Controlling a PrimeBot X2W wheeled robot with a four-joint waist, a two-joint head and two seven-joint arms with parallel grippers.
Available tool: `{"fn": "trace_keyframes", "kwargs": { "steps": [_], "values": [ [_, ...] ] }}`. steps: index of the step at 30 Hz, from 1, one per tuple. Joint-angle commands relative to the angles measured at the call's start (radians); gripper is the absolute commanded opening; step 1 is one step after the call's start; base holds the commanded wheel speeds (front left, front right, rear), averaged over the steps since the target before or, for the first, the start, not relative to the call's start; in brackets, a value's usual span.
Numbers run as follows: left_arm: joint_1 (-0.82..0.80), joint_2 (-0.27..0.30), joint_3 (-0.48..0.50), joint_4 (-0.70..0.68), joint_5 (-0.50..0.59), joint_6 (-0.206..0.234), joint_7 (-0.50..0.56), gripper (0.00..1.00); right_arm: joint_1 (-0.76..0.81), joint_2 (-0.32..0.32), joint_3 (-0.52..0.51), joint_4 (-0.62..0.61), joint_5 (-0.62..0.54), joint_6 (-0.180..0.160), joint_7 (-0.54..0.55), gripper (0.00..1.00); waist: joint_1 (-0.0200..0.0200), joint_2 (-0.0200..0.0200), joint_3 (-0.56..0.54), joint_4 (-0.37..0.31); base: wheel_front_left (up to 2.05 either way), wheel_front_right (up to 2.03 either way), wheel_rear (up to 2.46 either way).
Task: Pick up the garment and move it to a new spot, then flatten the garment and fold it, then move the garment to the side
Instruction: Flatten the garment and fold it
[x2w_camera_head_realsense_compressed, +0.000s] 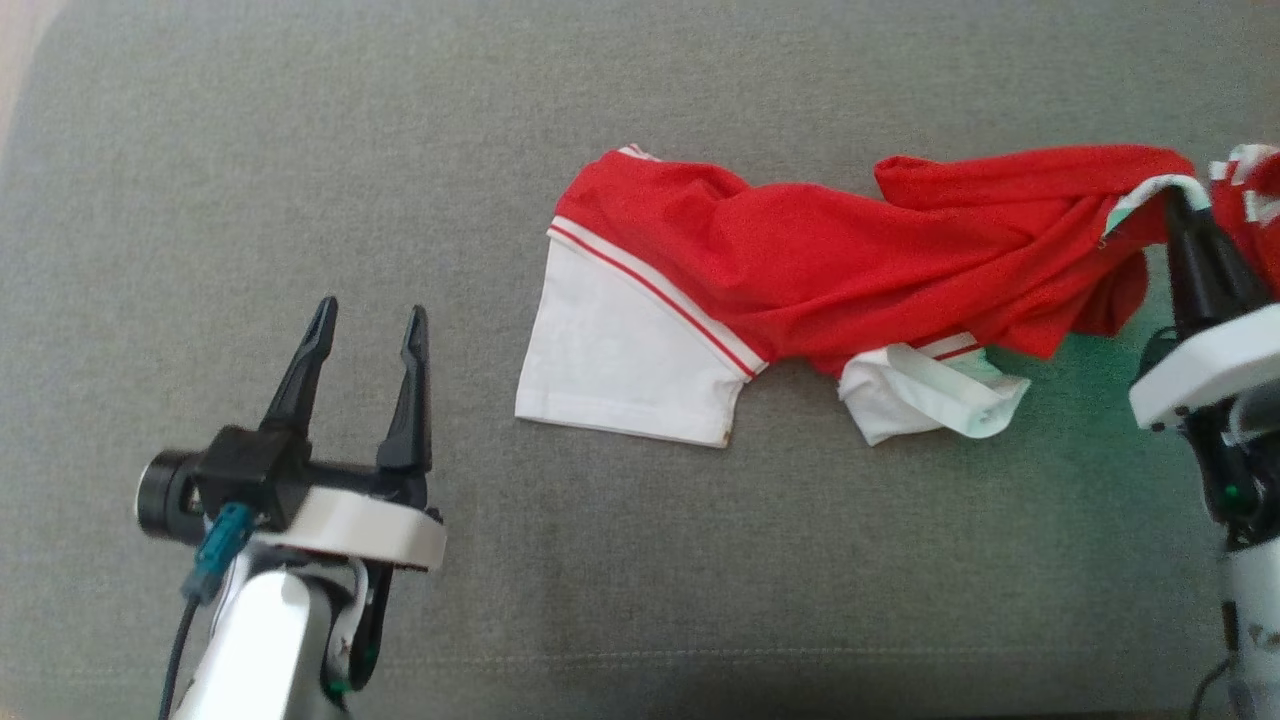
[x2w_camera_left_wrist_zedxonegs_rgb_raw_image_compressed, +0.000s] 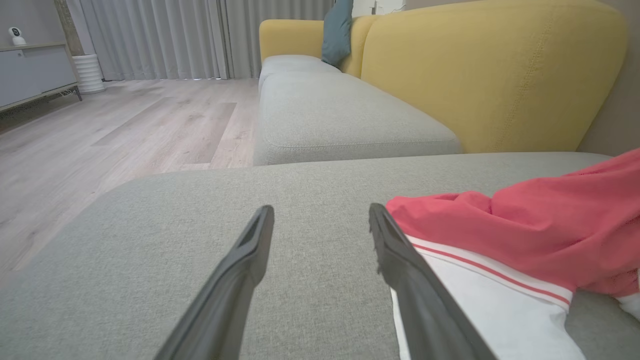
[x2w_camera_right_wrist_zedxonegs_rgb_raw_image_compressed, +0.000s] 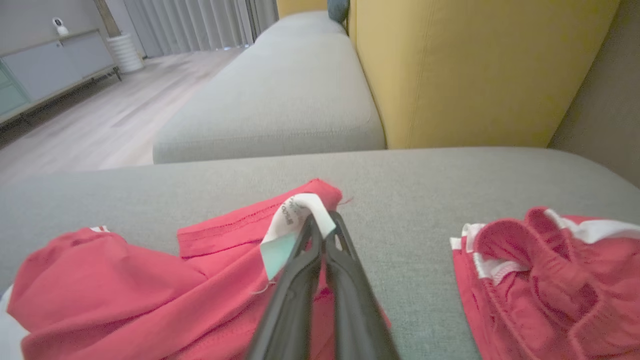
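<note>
Shirt (x2w_camera_head_realsense_compressed: 800, 270) lying crumpled on cushion (x2w_camera_head_realsense_compressed: 300, 150); right gripper (x2w_camera_head_realsense_compressed: 1172, 195) at 3 o'clock pinching its edge; left gripper (x2w_camera_head_realsense_compressed: 371, 306) at 8 o'clock gaping, empty. Flattening, folding remaining.

I record the garment (x2w_camera_head_realsense_compressed: 800, 270) lying on the seat cushion (x2w_camera_head_realsense_compressed: 300, 150), stretched between my two arms. Its sleeve end lies near the left gripper (x2w_camera_head_realsense_compressed: 370, 306), to its right. Its other end sits at the tips of the right gripper (x2w_camera_head_realsense_compressed: 1172, 198). A second garment (x2w_camera_right_wrist_zedxonegs_rgb_raw_image_compressed: 550, 280) lies further right, apart from the first. The backrest (x2w_camera_right_wrist_zedxonegs_rgb_raw_image_compressed: 475, 70) stands ahead of the right gripper.
</note>
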Motion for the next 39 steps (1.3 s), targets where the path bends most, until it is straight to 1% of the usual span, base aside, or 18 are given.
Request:
{"fn": "trace_keyframes", "kwargs": {
  "steps": [1,3,4,7,8,9,10,11,14,18,21,24,25,28,33,39],
  "values": [
    [-0.047,0.005,0.031,-0.033,0.007,-0.005,-0.009,1.00,-0.035,-0.030,0.031,0.001,0.011,-0.001,0.008,0.00,0.0000,0.0000,0.011,0.009,0.00,0.00,0.00],
    [-0.054,0.003,0.029,-0.031,0.008,-0.009,-0.009,1.00,-0.059,-0.041,0.060,0.064,0.022,-0.001,0.005,0.00,0.0000,0.0000,0.021,0.017,0.00,0.00,0.00],
    [-0.061,-0.001,0.027,-0.029,0.010,-0.014,-0.009,1.00,-0.071,-0.047,0.074,0.123,0.029,-0.001,-0.009,0.00,0.0000,0.0000,0.028,0.025,0.00,0.00,0.00],
    [-0.064,-0.006,0.026,-0.027,0.012,-0.018,-0.009,1.00,-0.071,-0.045,0.082,0.189,0.034,-0.001,-0.043,0.00,0.0000,0.0000,0.032,0.029,0.00,0.00,0.00],
    [-0.064,-0.008,0.026,-0.027,0.013,-0.019,-0.009,1.00,-0.067,-0.041,0.079,0.205,0.036,-0.001,-0.057,0.05,0.0000,0.0000,0.032,0.029,0.00,0.00,0.00],
    [-0.063,-0.008,0.027,-0.026,0.014,-0.020,-0.009,1.00,-0.064,-0.036,0.072,0.216,0.037,-0.001,-0.078,0.44,0.0000,0.0000,0.031,0.027,0.00,0.00,0.00],
    [-0.062,-0.009,0.028,-0.026,0.014,-0.020,-0.009,1.00,-0.058,-0.030,0.061,0.228,0.035,-0.001,-0.097,0.92,0.0000,0.0000,0.030,0.025,0.00,0.00,0.00],
    [-0.060,-0.009,0.030,-0.026,0.015,-0.021,-0.009,1.00,-0.051,-0.022,0.045,0.238,0.029,-0.001,-0.114,1.00,0.0000,0.0000,0.028,0.021,0.00,0.00,0.00],
    [-0.054,-0.007,0.034,-0.024,0.018,-0.021,-0.009,1.00,-0.026,0.003,0.004,0.248,0.009,-0.001,-0.167,1.00,0.0000,0.0000,0.019,0.009,0.00,0.00,0.00],
    [-0.045,-0.005,0.038,-0.020,0.021,-0.023,-0.009,1.00,0.016,0.032,-0.033,0.225,-0.004,-0.001,-0.227,1.00,0.0000,0.0000,0.002,-0.002,0.00,0.00,0.00],
    [-0.034,-0.003,0.040,-0.016,0.023,-0.023,-0.009,1.00,0.053,0.048,-0.043,0.172,-0.028,-0.001,-0.271,1.00,0.0000,0.0000,-0.016,-0.008,0.00,0.00,0.00],
    [-0.018,0.000,0.044,-0.014,0.025,-0.022,-0.009,1.00,0.095,0.070,-0.035,0.085,-0.071,-0.001,-0.308,1.00,0.0000,0.0000,-0.036,-0.015,0.00,0.00,0.00],
    [-0.018,0.000,0.044,-0.014,0.025,-0.022,-0.009,1.00,0.095,0.070,-0.035,0.085,-0.071,-0.001,-0.308,1.00,0.0000,0.0000,-0.036,-0.015,0.00,0.00,0.00],
    [-0.003,0.005,0.046,-0.017,0.029,-0.018,-0.009,1.00,0.141,0.097,-0.024,-0.011,-0.120,-0.001,-0.320,1.00,0.0000,0.0000,-0.057,-0.019,0.00,0.00,0.00],
    [0.018,0.009,0.043,-0.020,0.031,-0.014,-0.009,1.00,0.223,0.141,0.006,-0.140,-0.171,-0.001,-0.297,1.00,0.0000,0.0000,-0.085,-0.022,0.00,0.00,0.00],
    [0.029,0.012,0.040,-0.025,0.031,-0.008,-0.009,1.00,0.302,0.177,0.039,-0.223,-0.171,-0.001,-0.266,1.00,0.0000,0.0000,-0.098,-0.025,0.00,0.00,0.00]
  ]
}}
